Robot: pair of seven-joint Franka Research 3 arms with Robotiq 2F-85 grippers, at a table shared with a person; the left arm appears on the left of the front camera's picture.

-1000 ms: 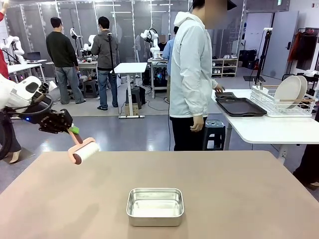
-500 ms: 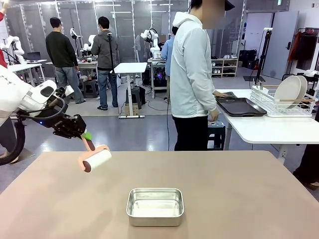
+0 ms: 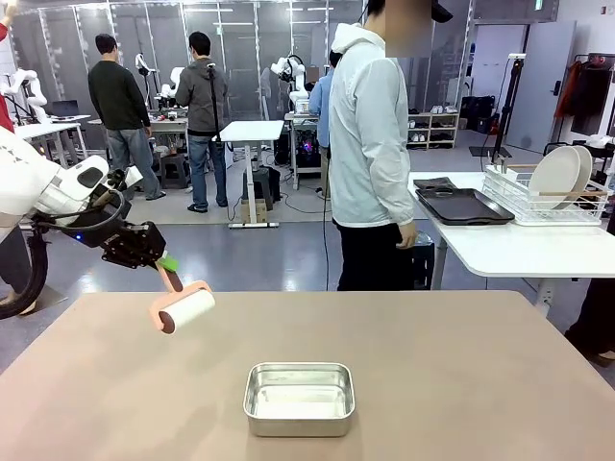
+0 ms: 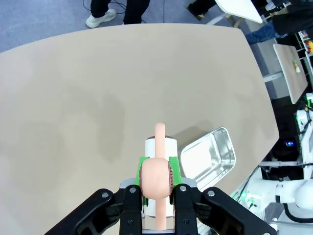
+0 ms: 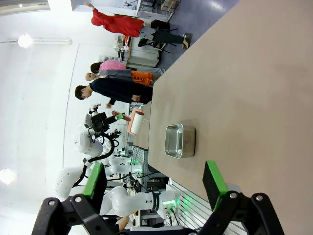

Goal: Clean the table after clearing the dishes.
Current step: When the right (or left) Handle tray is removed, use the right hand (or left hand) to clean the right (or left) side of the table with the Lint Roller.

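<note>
Taupe-brown matte surface point(image 3: 461, 375) spread wide across the front view, bare apart from a small steel rectangular pan point(image 3: 299, 398) sitting near its middle. Above the near-left part, held clear of the top, a lint roller point(image 3: 183, 309) with a peach-pink handle and white roll, pinched at the handle by the left claw point(image 3: 165, 263), green pads pressed against it. Seen from the left wrist view, roller point(image 4: 159, 169) pointing down toward the surface point(image 4: 98, 98), pan point(image 4: 208, 157) just beside it. Right claw point(image 5: 154, 188) spread wide, nothing between its pads, hanging well away from the pan point(image 5: 180, 141). Dishes already cleared: cream-white plates point(image 3: 557, 177) standing in a white wire rack point(image 3: 538, 204) and dark trays point(image 3: 463, 205) lying on the smaller white table to the right, beside a person in a pale jacket point(image 3: 370, 144).

Likely troubles from here: roll landing tilted, so touching on one edge alone and skidding instead of turning; handle twisting in a narrow pinch under downward pressure; a sweep toward the middle knocking the light pan and shoving it along, or off the near edge; patches around the pan left uncleaned.
</note>
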